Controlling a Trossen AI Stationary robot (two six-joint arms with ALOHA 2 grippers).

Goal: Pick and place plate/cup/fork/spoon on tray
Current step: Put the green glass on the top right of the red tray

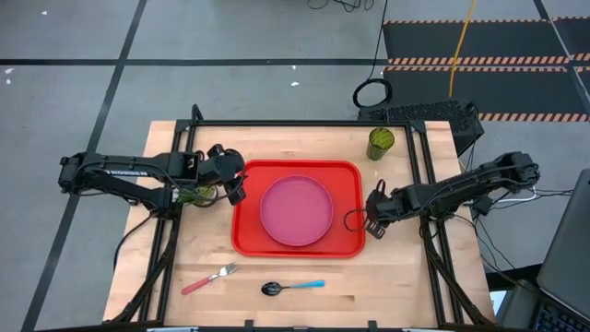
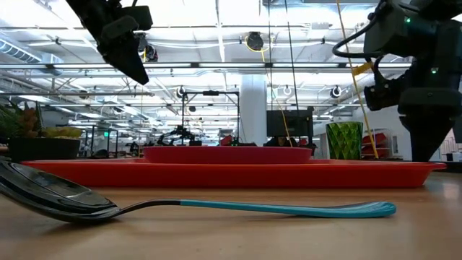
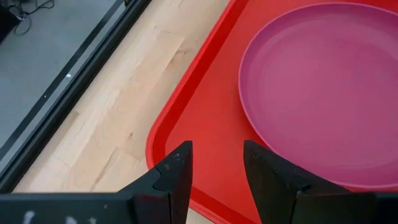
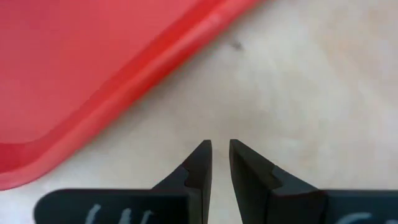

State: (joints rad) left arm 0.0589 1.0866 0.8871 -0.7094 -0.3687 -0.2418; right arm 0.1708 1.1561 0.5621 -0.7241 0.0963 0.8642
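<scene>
The plate point(image 1: 296, 211), a round, flat disc of matte pink plastic with a low raised rim, lay at the centre of the tray point(image 1: 251, 231). The tray was a glossy red plastic rectangle with rounded corners and a raised lip, resting on the pale wood-grain table point(image 1: 166, 267). The cup point(image 1: 380, 144), a faceted translucent green tumbler, stood upright on the wood beyond the tray's far right corner, well apart from it. The fork point(image 1: 209, 278), with silver tines and a pink-red handle, and the spoon point(image 1: 292, 287), with a dark polished bowl and a light blue handle, lay side by side on the table near the front edge, both clear of the tray.

The left gripper point(image 3: 216, 163) hovered over the tray's left edge, its dark fingers spread apart with nothing between them. The right gripper point(image 4: 220, 155) hung above bare wood just beside the tray's right edge, its fingers drawn near together with a narrow gap and empty. A small potted plant point(image 1: 197, 195) sat beneath the left arm.
</scene>
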